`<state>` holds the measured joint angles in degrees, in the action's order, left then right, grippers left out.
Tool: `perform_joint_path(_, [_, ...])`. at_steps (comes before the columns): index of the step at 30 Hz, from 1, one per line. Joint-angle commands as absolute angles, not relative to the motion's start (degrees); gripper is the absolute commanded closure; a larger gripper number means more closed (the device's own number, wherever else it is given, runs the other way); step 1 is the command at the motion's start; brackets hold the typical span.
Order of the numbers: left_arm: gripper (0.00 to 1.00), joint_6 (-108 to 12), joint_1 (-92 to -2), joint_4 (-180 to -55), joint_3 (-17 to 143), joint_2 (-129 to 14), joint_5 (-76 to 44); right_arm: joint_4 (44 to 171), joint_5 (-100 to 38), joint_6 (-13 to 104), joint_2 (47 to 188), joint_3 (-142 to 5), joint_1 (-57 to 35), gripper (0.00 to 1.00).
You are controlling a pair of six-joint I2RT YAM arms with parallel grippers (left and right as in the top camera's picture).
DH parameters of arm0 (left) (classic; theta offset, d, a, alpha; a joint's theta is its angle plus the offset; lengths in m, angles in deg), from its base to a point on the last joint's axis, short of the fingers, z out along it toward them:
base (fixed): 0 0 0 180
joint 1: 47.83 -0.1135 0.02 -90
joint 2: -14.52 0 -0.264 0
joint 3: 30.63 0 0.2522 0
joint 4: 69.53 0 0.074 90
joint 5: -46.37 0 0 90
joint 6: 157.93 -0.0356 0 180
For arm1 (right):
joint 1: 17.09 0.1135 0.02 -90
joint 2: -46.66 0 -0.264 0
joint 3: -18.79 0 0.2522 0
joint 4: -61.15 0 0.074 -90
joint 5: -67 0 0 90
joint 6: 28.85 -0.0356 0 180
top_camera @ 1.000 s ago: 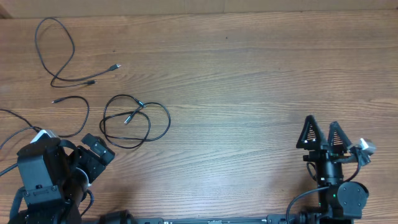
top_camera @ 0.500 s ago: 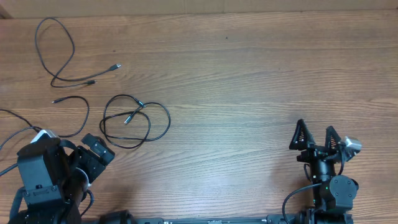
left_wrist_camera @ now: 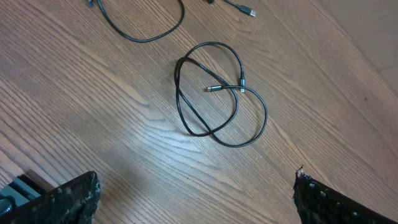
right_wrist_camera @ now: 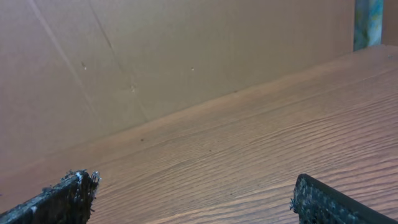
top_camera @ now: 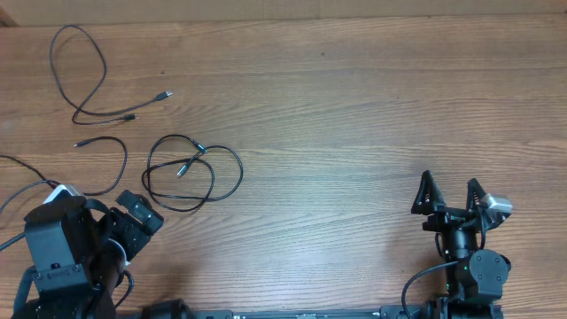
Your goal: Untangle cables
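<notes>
Three thin black cables lie apart on the wooden table (top_camera: 354,106), at the left. One is a coiled, self-crossing loop (top_camera: 240,173), seen closer in the left wrist view (left_wrist_camera: 241,79). A second cable (top_camera: 104,66) curls at the far left corner. The third cable (top_camera: 125,159) arcs between them. My left gripper (top_camera: 140,213) sits just front-left of the coiled loop, open and empty (left_wrist_camera: 196,178). My right gripper (top_camera: 448,181) stands open and empty at the front right, far from every cable (right_wrist_camera: 193,180).
A thicker black arm wire (top_camera: 22,167) runs in from the left edge to the left arm. A brown cardboard wall (right_wrist_camera: 155,62) stands behind the table's far edge. Bare wood lies between the two arms.
The right gripper shifted slightly left and toward the front edge, then held still. The left arm and the cables have not moved.
</notes>
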<state>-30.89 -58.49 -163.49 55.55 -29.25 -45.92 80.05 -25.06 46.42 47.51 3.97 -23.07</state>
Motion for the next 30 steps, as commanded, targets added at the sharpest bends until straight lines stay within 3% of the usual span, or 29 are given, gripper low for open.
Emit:
perform_joint_path(1, [0.00, -31.97, -58.79, -163.45, 56.25, -29.31, -45.68, 79.66, -24.47, 47.74, 46.83, 4.59, -23.33, 0.00])
perform_joint_path(16, [0.00, -31.97, -53.83, -163.47, 56.10, -28.00, -45.52, 79.66, -24.47, 47.74, 46.83, 4.59, -23.33, 0.00])
perform_joint_path(22, [0.00, -31.97, -48.11, -163.49, 56.08, -20.72, -45.52, 79.66, -24.47, 47.74, 46.83, 4.59, -23.33, 0.00])
perform_joint_path(30, [0.00, -31.99, -47.36, -163.60, 55.86, -12.48, -45.59, 79.66, -24.47, 47.71, 46.83, 4.59, -23.33, 0.00])
